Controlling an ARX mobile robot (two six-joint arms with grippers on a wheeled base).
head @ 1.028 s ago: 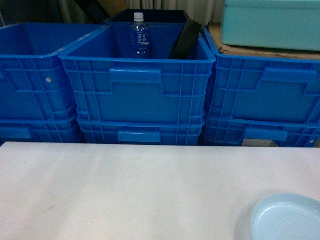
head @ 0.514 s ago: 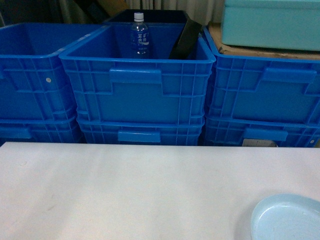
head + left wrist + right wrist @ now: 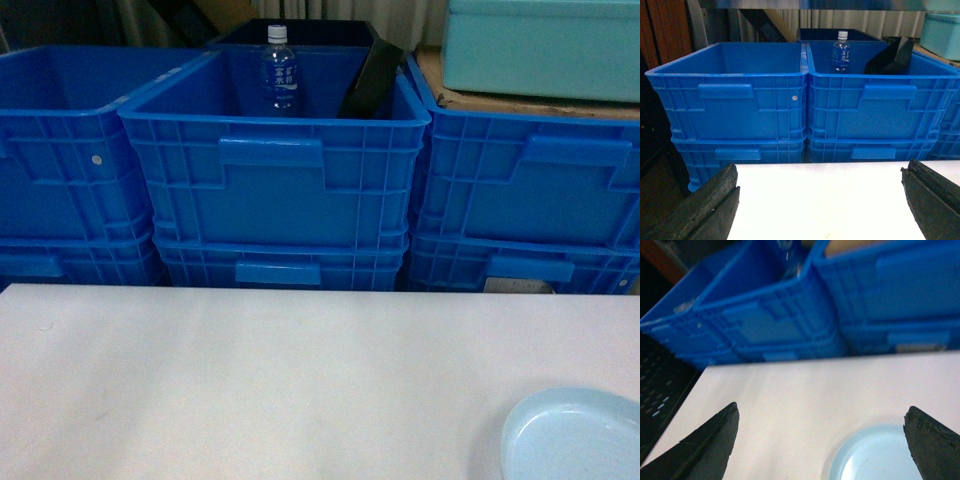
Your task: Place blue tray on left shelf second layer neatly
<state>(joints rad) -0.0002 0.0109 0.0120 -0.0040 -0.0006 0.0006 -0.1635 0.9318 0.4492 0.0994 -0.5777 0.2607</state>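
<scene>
In the head view, the upper left of the frame shows a deep dark-blue ribbed plastic crate (image 3: 65,140) that stands on a lower crate of the same kind. Just beside it, in the upper middle, stands a second dark-blue crate (image 3: 275,165), also stacked on another one; inside it a clear plastic water bottle with a white cap (image 3: 279,72) stands upright, and a flat black object (image 3: 372,78) leans tilted against the right wall. At the upper right a third stack of dark-blue crates (image 3: 530,185) carries a pale turquoise box (image 3: 545,45) on a brown board. Below the crates, the white flat table top (image 3: 250,380) fills the lower half of the frame. The large round pale sky-blue plastic tray (image 3: 575,440) lies flat on this table in the lower right corner, partly cut by the frame edge, well apart from the crates. In the left wrist view the left gripper (image 3: 822,200) hangs above the table edge with its two dark fingers spread wide and nothing between them. In the right wrist view the right gripper (image 3: 822,440) is also spread wide and holds nothing; the tray (image 3: 875,455) appears between its fingers at the bottom of the frame, and contact I cannot tell.
</scene>
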